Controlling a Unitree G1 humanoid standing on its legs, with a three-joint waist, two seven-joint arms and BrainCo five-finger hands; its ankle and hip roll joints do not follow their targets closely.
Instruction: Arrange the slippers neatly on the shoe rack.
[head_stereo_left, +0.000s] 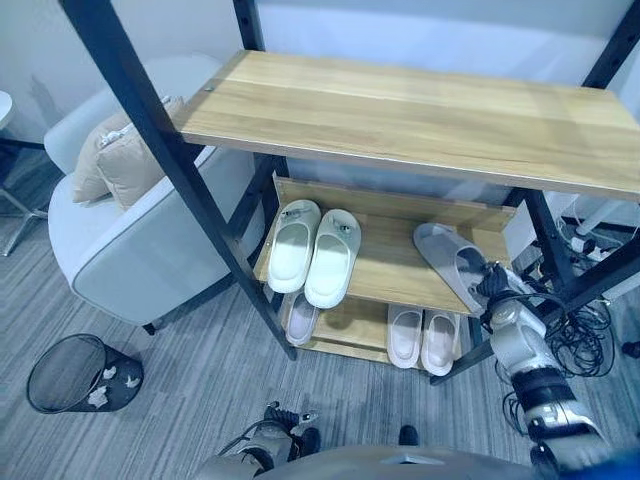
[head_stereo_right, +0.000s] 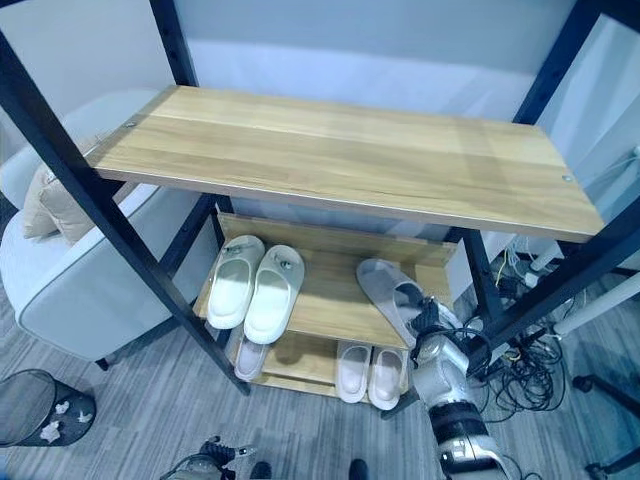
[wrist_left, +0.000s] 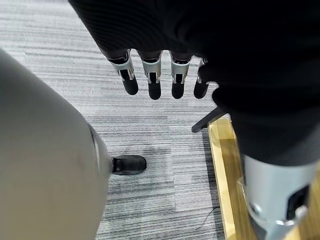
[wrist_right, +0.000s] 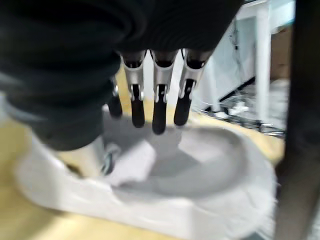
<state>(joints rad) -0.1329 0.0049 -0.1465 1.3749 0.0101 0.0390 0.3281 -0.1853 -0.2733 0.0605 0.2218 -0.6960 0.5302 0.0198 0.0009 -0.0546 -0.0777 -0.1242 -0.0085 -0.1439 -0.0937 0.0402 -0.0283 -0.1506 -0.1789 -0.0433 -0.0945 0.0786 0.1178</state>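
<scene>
The shoe rack (head_stereo_left: 400, 110) has a wide wooden top and two lower shelves. On the middle shelf (head_stereo_left: 385, 275) a pale green pair (head_stereo_left: 312, 250) lies side by side at the left. A grey slipper (head_stereo_left: 445, 262) lies slanted at the right end. My right hand (head_stereo_left: 497, 290) is at that slipper's heel end. In the right wrist view its fingers (wrist_right: 155, 100) hang straight over the grey slipper (wrist_right: 210, 170), with the thumb against the slipper's side. My left hand (wrist_left: 155, 75) hangs low over the floor, open and empty.
The bottom shelf holds a whitish pair (head_stereo_left: 422, 340) and a single slipper (head_stereo_left: 300, 318). A light armchair (head_stereo_left: 130, 240) with a cushion (head_stereo_left: 125, 150) stands left of the rack, a wire bin (head_stereo_left: 70, 372) before it. Cables (head_stereo_left: 585, 330) lie on the floor at the right.
</scene>
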